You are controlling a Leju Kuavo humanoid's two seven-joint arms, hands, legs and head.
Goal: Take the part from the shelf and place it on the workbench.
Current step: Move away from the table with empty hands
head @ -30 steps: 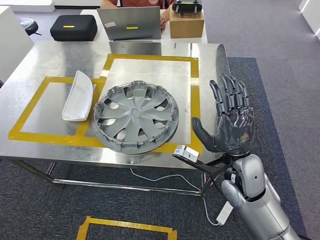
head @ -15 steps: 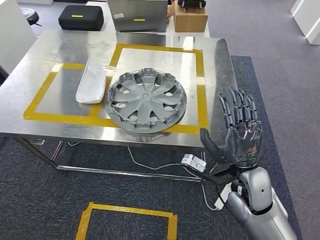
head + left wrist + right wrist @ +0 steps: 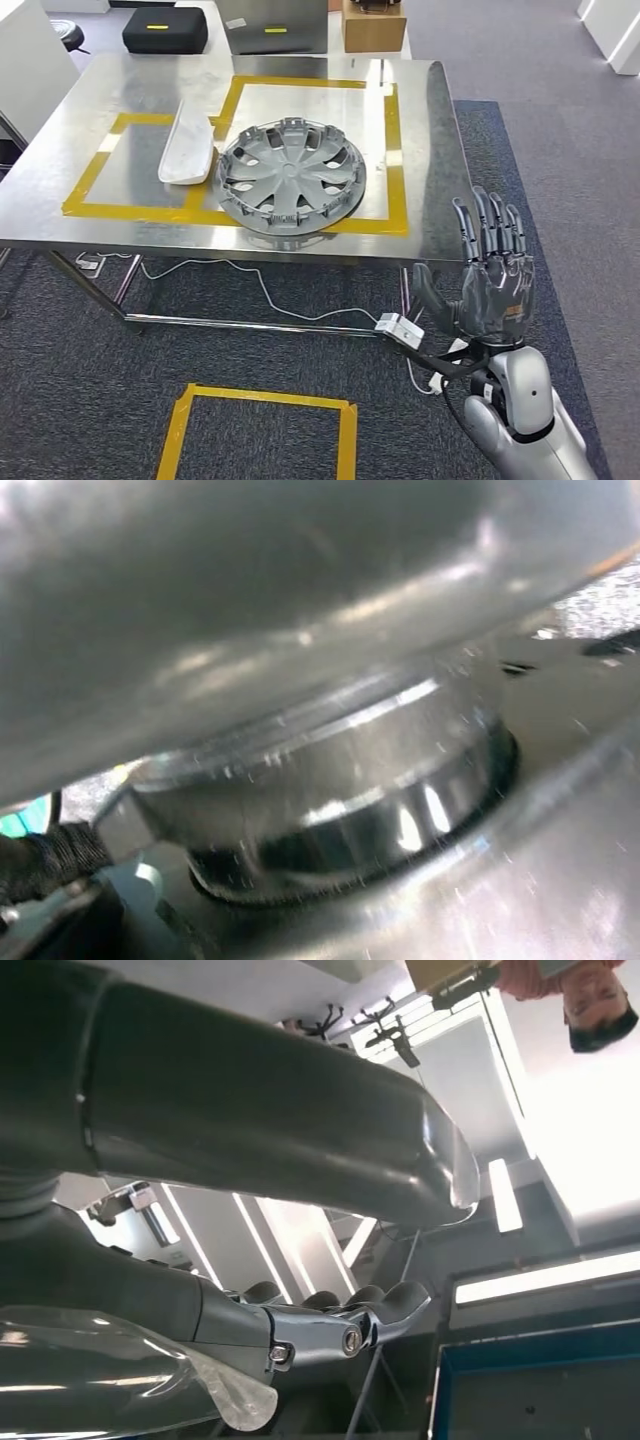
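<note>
Hubcap on the worktop, my right hand raised and holding nothing.

From the head view I see the grey hubcap (image 3: 290,177) lying flat on the steel worktop (image 3: 68,170), inside the yellow tape square (image 3: 395,150), with a white curved part (image 3: 186,146) touching it at its 9 o'clock. My right hand (image 3: 490,275) is up at 4 o'clock of the hubcap, off the worktop's edge, fingers spread wide and upright, palm away from me. A black case (image 3: 164,30) and a cardboard box (image 3: 373,27) sit on the far table, at 12 o'clock. I cannot tell the state of my left hand; its wrist view is a grey blur.
</note>
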